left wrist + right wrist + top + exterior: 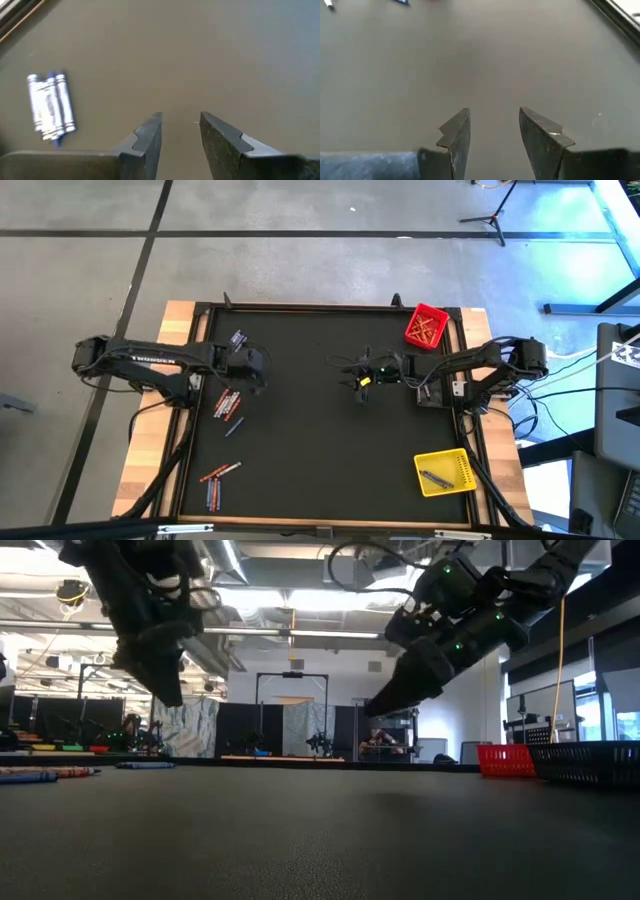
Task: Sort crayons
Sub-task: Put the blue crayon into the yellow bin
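Observation:
Crayons lie on the black mat in loose groups: grey and blue ones [237,338] at the far left, red and blue ones [228,405] nearer the middle left, and more [218,480] at the near left. The grey and blue group [50,107] shows in the left wrist view. My left gripper [256,367] hangs open above bare mat just right of that group, and nothing is between its fingers [181,120]. My right gripper [360,377] is open over the mat's middle, slanting down, also with nothing between its fingers [494,117].
A red square bin [427,326] with red crayons stands at the far right corner. A yellow square bin [445,472] with a grey crayon stands at the near right. The mat has a raised dark frame [300,306]. Bare mat lies between the two grippers.

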### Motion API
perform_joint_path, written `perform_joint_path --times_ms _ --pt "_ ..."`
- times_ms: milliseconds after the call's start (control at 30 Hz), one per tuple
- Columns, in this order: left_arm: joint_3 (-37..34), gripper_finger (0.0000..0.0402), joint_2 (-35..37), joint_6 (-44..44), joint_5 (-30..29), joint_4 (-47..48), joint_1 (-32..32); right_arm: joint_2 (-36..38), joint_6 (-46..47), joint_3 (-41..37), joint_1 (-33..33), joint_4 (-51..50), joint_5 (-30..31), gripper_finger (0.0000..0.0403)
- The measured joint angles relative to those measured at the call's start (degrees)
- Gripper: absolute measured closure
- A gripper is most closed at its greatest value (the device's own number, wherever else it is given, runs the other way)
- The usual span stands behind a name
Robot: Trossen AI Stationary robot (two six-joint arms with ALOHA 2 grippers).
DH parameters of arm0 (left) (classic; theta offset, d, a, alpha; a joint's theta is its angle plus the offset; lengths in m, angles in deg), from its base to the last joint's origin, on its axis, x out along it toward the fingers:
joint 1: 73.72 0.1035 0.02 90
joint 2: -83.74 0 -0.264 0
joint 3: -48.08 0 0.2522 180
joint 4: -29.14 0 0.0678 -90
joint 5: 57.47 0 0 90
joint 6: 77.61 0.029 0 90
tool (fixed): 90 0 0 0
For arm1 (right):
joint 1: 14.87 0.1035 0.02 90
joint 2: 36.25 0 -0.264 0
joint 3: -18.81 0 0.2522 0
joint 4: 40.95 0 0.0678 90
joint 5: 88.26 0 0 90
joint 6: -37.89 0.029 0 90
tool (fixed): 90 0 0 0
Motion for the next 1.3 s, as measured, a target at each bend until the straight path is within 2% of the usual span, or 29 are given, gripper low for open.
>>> perform_joint_path --times_ms 200,500,700,867,1300 --pt "-1.52 0.0276 -0.17 0.32 -2.71 -0.21 8.00 -3.02 0.17 -0.02 0.02 3.83 -2.06 0.0237" --pt "-1.59 0.0276 -6.98 9.12 6.95 -2.67 26.79 -4.41 0.18 -0.02 0.02 4.18 -2.17 0.0237" --pt "-1.13 0.0276 -14.07 13.08 7.88 -2.86 35.35 -4.41 0.10 -0.02 0.02 4.02 -2.17 0.0237" --pt "-0.17 0.0276 -17.65 14.55 8.41 -2.96 37.68 -4.41 -0.01 -0.02 0.02 4.02 -2.17 0.0237" --pt "0.09 0.0276 -23.01 17.81 10.55 -6.03 37.95 -4.41 -0.24 -0.02 0.02 3.98 -2.17 0.0237"
